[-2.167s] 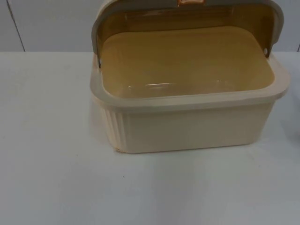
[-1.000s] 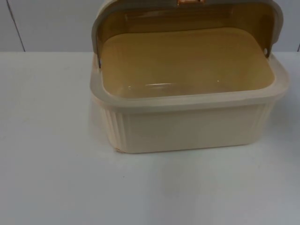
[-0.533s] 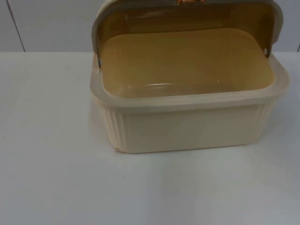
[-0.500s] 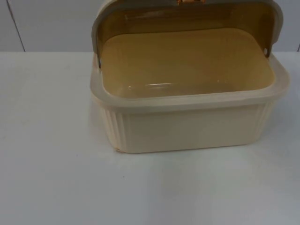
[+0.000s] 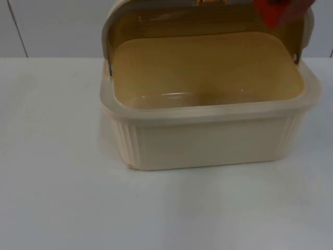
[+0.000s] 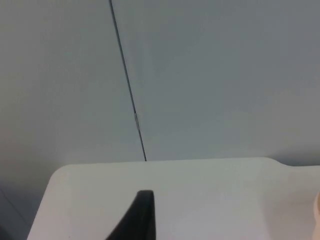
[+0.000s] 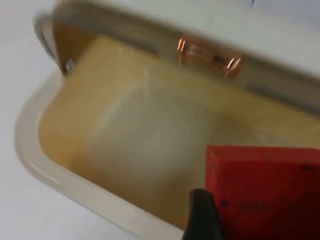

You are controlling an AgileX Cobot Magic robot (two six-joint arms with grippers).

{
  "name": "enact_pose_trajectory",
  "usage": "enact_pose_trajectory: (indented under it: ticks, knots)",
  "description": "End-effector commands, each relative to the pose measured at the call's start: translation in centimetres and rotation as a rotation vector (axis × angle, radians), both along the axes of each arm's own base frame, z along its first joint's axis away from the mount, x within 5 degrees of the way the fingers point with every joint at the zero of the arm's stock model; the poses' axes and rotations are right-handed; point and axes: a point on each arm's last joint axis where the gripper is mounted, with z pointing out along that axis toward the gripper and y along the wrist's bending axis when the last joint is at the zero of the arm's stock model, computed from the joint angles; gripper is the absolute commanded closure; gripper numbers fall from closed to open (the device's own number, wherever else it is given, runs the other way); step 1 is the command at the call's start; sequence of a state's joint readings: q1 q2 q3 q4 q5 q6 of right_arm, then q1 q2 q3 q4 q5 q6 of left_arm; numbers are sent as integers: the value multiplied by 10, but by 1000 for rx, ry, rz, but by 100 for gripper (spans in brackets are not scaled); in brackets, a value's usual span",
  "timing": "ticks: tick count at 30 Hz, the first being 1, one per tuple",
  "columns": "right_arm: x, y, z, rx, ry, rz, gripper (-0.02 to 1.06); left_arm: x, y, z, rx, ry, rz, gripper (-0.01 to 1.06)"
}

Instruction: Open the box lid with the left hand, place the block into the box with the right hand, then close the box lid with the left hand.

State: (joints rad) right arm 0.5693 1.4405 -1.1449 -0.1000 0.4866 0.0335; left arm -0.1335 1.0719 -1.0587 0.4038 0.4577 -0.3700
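The cream box [image 5: 208, 140] stands mid-table with its amber-tinted lid [image 5: 156, 15] tipped up and back, so the yellowish inside lies bare. A red block [image 5: 281, 13] hangs in the air over the box's back right corner. In the right wrist view my right gripper [image 7: 260, 220] is shut on the red block [image 7: 260, 190], above the box's rim [image 7: 30, 145] and in front of the raised lid [image 7: 200, 25] with its copper latch [image 7: 207, 54]. My left gripper [image 6: 141, 217] is off to the side, facing the grey partition wall [image 6: 210, 75] over the table's rounded corner.
White table top [image 5: 57, 198] spreads in front of and to the left of the box. The grey partition wall [image 5: 52, 26] closes the back. A sliver of the cream box [image 6: 317, 212] shows beside the left gripper's stretch of table.
The red block has come into the top view above the box's back right. The lid stays up and the box has not shifted.
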Motion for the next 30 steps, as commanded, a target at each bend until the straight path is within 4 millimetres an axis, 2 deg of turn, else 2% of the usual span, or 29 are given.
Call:
enact_pose_trajectory:
  ticks: [1,5,6,11,12,15,17,18,20,22,23,24,26,27,30]
  knots:
    - [7,7,-14,7,-6,9,104,0,-1,1,6,-17,-9,4]
    - [27,20,-48,-5,-29,35,104,0,0,1,32,-21,-7,4]
    - [27,20,-48,-5,-29,35,104,0,0,1,32,-21,-7,4]
    - [48,33,-87,-61,-58,89,104,0,0,2,50,-23,-6,4]
    - [48,33,-87,-61,-58,89,104,0,0,2,50,-23,-6,4]
    - [55,39,-104,-28,-54,83,103,0,0,2,54,-24,-6,4]
    - [59,42,-112,-5,-47,72,96,0,0,2,55,-24,-6,4]
    - [59,42,-112,-5,-47,72,96,0,0,2,55,-24,-6,4]
    - [61,44,-120,6,-45,71,83,0,0,2,55,-24,-6,4]
    - [63,46,-122,16,-53,73,61,0,0,2,55,-24,-6,4]
    - [63,46,-122,16,-53,73,61,0,0,2,55,-24,-6,4]
    - [64,46,-123,23,-56,72,48,0,0,2,56,-24,-6,4]
    - [64,47,-122,27,-61,73,13,0,0,2,56,-24,-6,4]
    - [64,46,-120,23,-69,78,0,0,0,2,56,-24,-6,4]
    - [63,45,-117,22,-69,76,0,0,0,2,56,-24,-6,4]
